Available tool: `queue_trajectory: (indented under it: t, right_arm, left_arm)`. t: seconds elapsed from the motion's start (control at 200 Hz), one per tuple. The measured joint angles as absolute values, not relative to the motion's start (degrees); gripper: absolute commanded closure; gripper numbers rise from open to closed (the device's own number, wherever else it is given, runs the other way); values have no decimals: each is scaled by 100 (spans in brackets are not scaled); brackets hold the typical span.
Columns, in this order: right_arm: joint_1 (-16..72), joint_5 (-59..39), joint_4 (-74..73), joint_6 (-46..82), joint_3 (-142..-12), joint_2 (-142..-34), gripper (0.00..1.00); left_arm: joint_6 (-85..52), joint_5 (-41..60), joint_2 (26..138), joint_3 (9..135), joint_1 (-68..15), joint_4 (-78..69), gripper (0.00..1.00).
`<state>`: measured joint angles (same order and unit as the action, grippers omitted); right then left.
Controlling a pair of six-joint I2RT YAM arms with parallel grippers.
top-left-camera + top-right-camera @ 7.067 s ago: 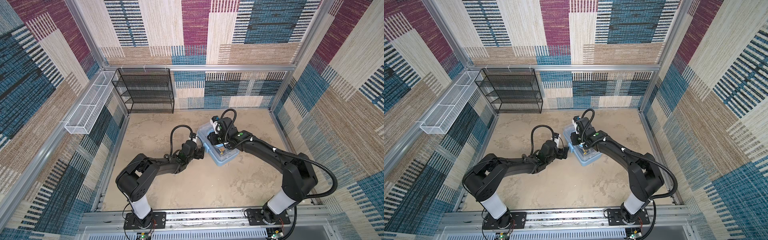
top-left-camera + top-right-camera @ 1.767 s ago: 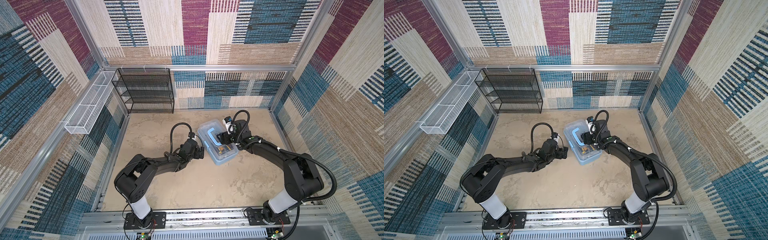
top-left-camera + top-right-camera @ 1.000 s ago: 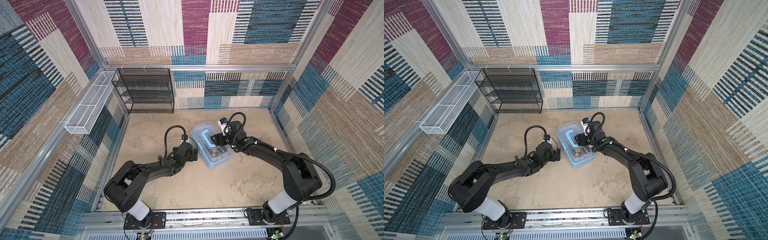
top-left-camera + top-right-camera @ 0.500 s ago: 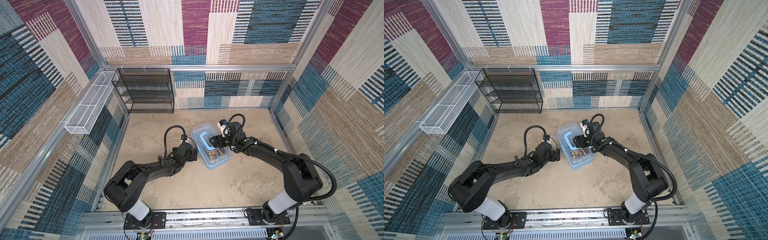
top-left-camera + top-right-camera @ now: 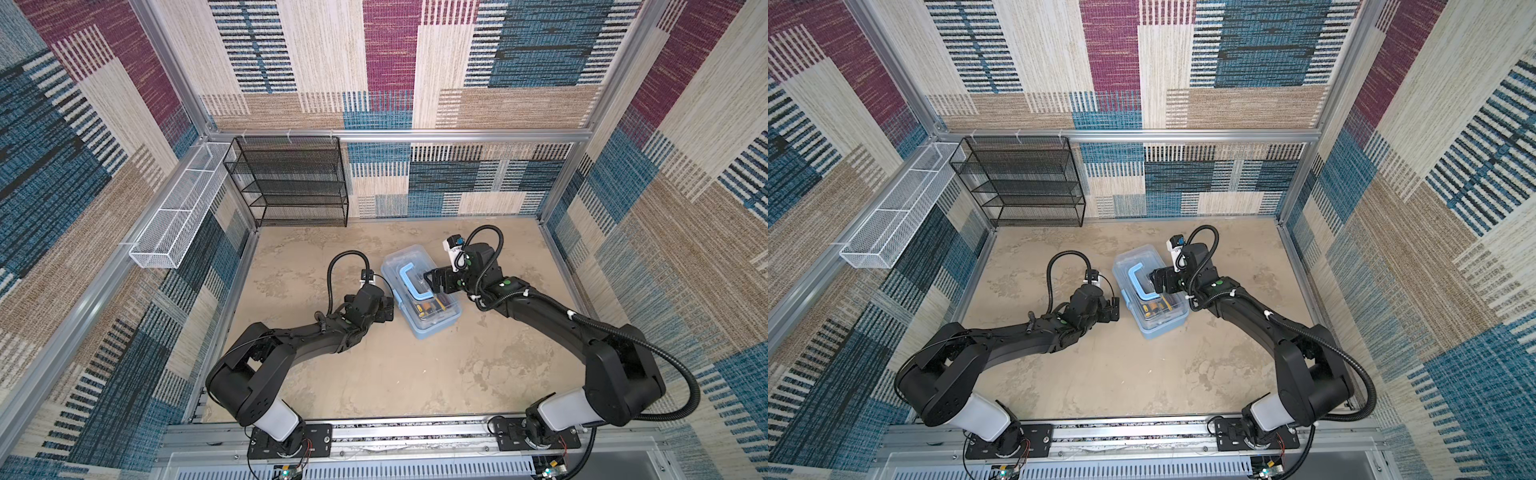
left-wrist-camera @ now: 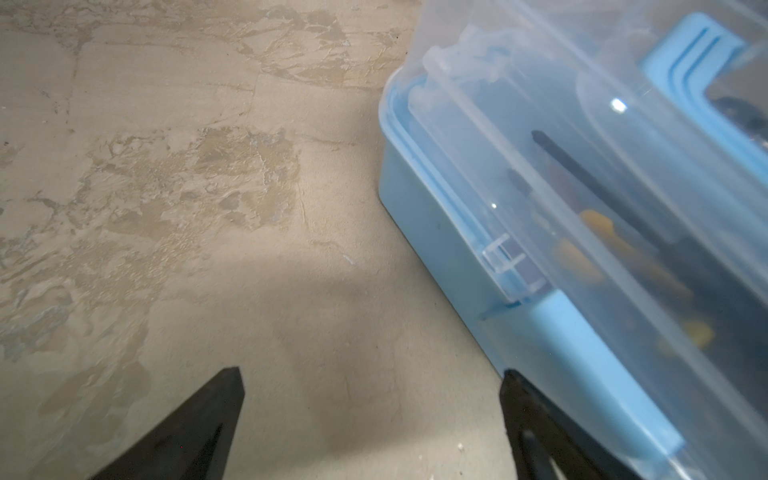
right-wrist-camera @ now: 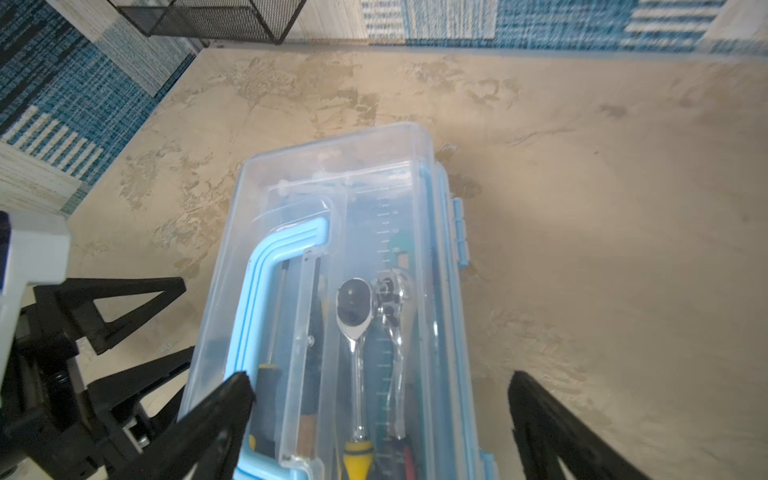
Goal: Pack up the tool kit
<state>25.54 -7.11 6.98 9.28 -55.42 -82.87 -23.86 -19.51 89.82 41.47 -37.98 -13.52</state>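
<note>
Your tool kit (image 5: 420, 299) is lidded. Left gripper (image 5: 390, 309) at nine o'clock, right gripper (image 5: 430, 277) over its three-o'clock edge, jaws spread on both, neither bracing it.

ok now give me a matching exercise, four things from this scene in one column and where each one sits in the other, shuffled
Things:
1. blue handle
2. ratchet
3. black rack
4. white basket

Places:
A. standing against the back wall
B. under the clear lid
C. mounted high along the left wall
D. lying flat on top of that lid

Pairs: 1-D, 2-B, 3-A, 4-C
</note>
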Motion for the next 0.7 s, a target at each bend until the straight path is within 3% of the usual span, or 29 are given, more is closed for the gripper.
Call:
queue_trajectory:
  t: [0.165, 0.421, 0.701]
  right_arm:
    - [2357, -73, 145, 635, -4851, -7321, 0]
    - [1221, 578, -1297, 95, -3299, -5719, 0]
    - [410, 1232, -3258, -82, -1772, -5922, 0]
  left_arm:
    - [-2493, -1951, 8871, 4104, -3706, -1347, 1]
    - [-2694, -1964, 8538, 3795, -3500, -1341, 1]
    - [-2724, -2366, 8077, 3544, -3308, -1225, 1]
